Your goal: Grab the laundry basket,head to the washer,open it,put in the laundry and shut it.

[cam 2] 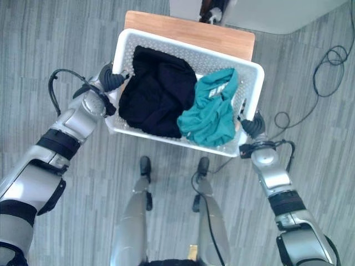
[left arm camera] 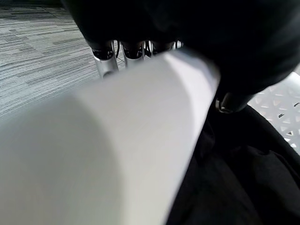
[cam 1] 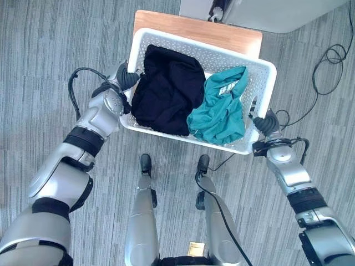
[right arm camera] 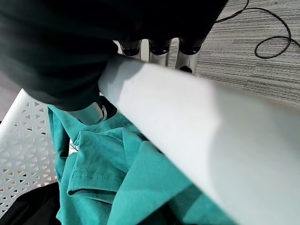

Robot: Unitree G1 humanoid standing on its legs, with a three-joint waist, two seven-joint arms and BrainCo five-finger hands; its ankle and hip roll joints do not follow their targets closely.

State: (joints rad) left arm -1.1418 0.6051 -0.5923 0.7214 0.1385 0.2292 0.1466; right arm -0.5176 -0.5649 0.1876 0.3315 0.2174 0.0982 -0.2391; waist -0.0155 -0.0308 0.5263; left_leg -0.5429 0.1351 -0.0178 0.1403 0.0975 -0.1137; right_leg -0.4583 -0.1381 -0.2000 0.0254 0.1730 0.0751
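Observation:
A white perforated laundry basket (cam 1: 161, 37) is held up in front of me, over the front edge of a small wooden table (cam 1: 222, 33). It holds a black garment (cam 1: 166, 91) on the left and a teal garment (cam 1: 222, 108) on the right. My left hand (cam 1: 126, 77) is curled round the basket's left rim (left arm camera: 140, 108), fingers outside and thumb inside. My right hand (cam 1: 266, 123) grips the right rim (right arm camera: 197, 117) the same way, thumb by the teal garment (right arm camera: 117, 178).
A pale grey appliance (cam 1: 277, 11) stands behind the wooden table at the top. A black cable (cam 1: 327, 61) loops on the grey striped carpet at the right. Open carpet lies to the left and right of the basket.

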